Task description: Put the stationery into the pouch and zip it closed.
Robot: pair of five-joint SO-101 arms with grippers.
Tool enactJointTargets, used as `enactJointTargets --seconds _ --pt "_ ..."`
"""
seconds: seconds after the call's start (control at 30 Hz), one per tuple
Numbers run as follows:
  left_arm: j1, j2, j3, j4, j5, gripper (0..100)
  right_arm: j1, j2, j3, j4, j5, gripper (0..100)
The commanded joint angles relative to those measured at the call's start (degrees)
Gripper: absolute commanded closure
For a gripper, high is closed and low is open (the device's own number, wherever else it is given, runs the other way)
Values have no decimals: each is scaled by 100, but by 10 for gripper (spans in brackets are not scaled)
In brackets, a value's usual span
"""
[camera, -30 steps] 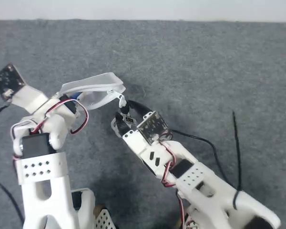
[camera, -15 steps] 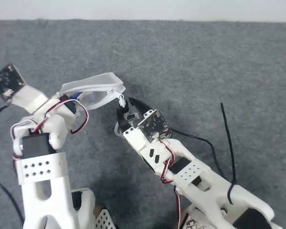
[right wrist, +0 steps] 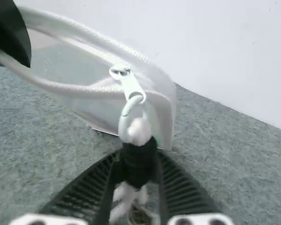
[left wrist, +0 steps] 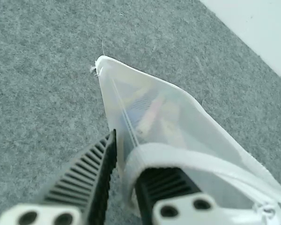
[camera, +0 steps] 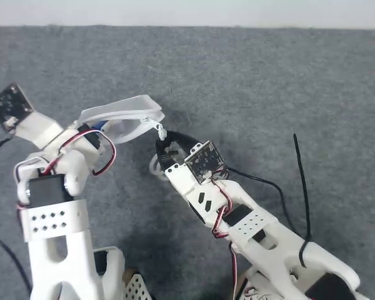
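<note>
Holding one end of a translucent white plastic pouch (camera: pixel 122 115), the left gripper (left wrist: pixel 129 183) has its black ribbed fingers (left wrist: pixel 96 183) clenched on the pouch wall and its white zipper band.

Pouch position: in the high view it lies roughly level just beside the left arm's wrist, over the grey felt-like table covering (camera: pixel 269 81), with its far end pointing toward the right arm. Whether its underside touches the covering cannot be told.

Contents: pale coloured stationery items (left wrist: pixel 147 115) show through the wall, inside the pouch. Individual pieces cannot be told apart.

Zipper: the small white slider (right wrist: pixel 122 72) sits at the pouch end nearest the right arm. From the slider the two zipper bands run apart toward the left arm, so the mouth stands open along its length. A white loop pull with a black-wrapped tag (right wrist: pixel 136 157) hangs from the slider.

Right gripper (right wrist: pixel 133 187): its black ribbed fingers are closed on the black-wrapped tag, and the white loop runs up from them to the slider. In the high view this gripper sits just beside the pouch's end, below the slider.

Surroundings: a thin black cable (camera: pixel 303 181) lies on the table covering beside the right arm, well apart from the pouch. A plain white wall (right wrist: pixel 215 47) stands behind the pouch in the right wrist view.
</note>
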Motion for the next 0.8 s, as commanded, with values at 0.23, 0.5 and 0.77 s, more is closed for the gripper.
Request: enactJointTargets --seconds 0.23,0.5,0.77 --pt "-9 -273 -180 -255 62 988 -40 -804 281 110 651 992" --pt "-18 -273 -40 -255 -396 897 -426 -1903 290 2079 651 992" --pt "-26 -273 4 -229 -993 830 -673 -3020 334 3670 651 992"
